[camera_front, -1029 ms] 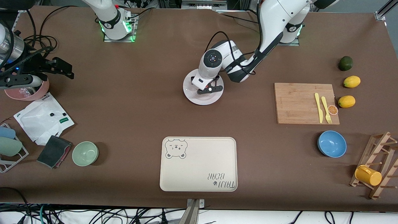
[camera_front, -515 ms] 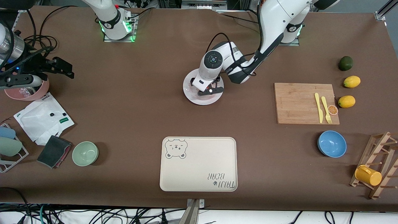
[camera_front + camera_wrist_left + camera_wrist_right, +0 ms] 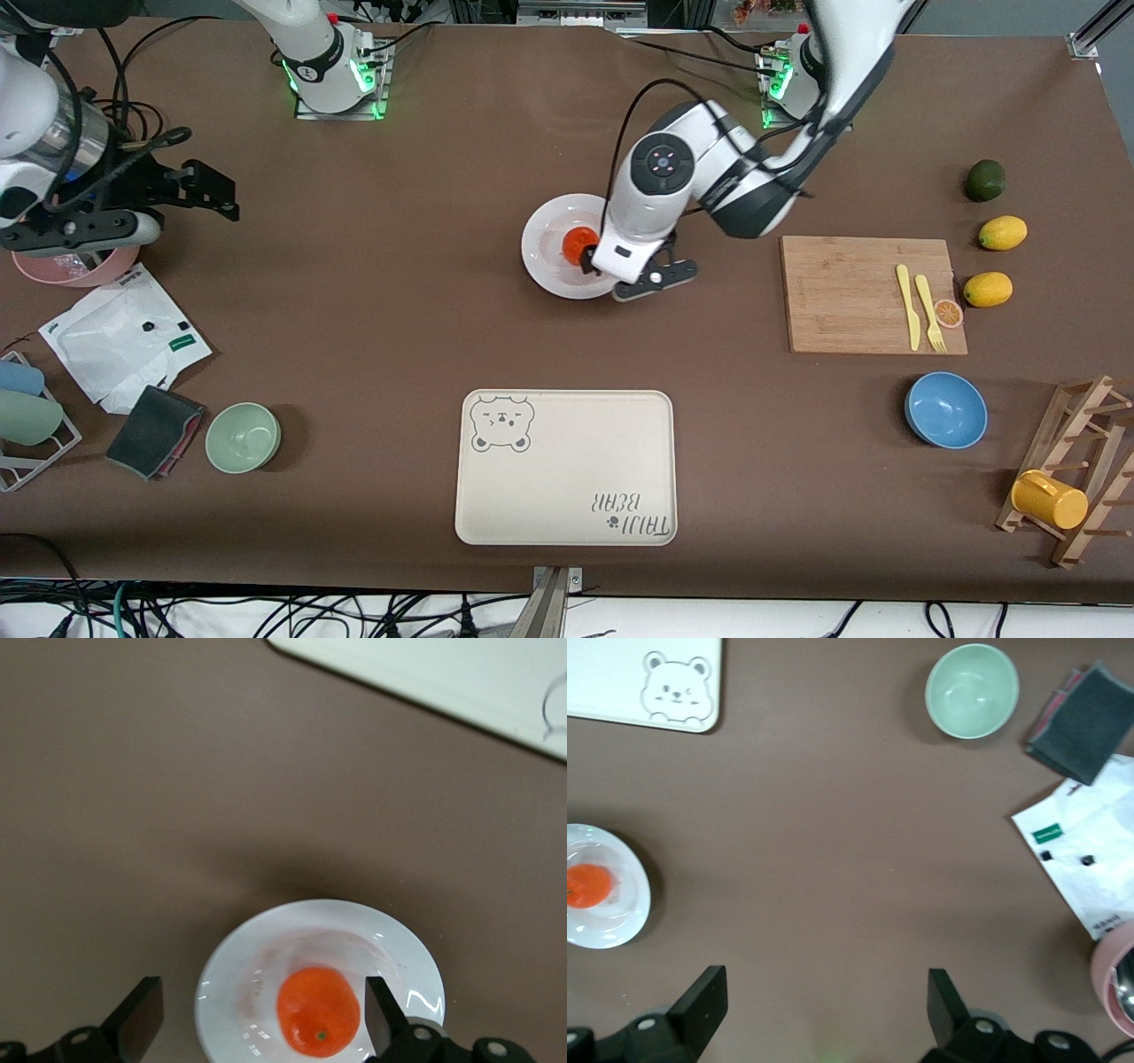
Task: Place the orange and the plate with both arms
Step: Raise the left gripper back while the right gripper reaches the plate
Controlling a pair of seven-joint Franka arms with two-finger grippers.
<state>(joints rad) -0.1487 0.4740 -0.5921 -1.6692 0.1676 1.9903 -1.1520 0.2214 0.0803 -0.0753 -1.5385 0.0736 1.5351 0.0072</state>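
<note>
Front view, from the right arm's end of the desk to the left arm's end. The right pincer [image 3: 190, 190] hangs over the pink bowl [image 3: 75, 264] at that end of the desk, its fingers [image 3: 704, 1005] spread apart and holding nothing; this arm has begun to move. Near it lie a white pouch [image 3: 124, 341], a dark cloth [image 3: 155, 431] and a green bowl [image 3: 243, 437].

At mid-desk stands the plate [image 3: 545, 244], with the orange [image 3: 580, 242] resting on it. A second ago the left pincer [image 3: 640, 276] was down on the plate with its fingers wide apart around the orange, hiding the fruit; half a second ago it was still there. Now it has lifted and drawn toward the left arm's end, hanging over the plate's rim, and the orange lies uncovered. The left wrist view shows the orange [image 3: 319, 1012] sitting free between the two spread fingers [image 3: 142, 1019], touched by neither. Judged from this, the release of the orange onto the plate is done, and nothing suggests that the plate itself is to be moved.

The left arm reaches from its base down and inward, elbow raised, wrist tilted toward the plate.

Toward the left arm's end: a cutting board [image 3: 868, 294], two lemons [image 3: 1002, 232], a blue bowl [image 3: 945, 409].
</note>
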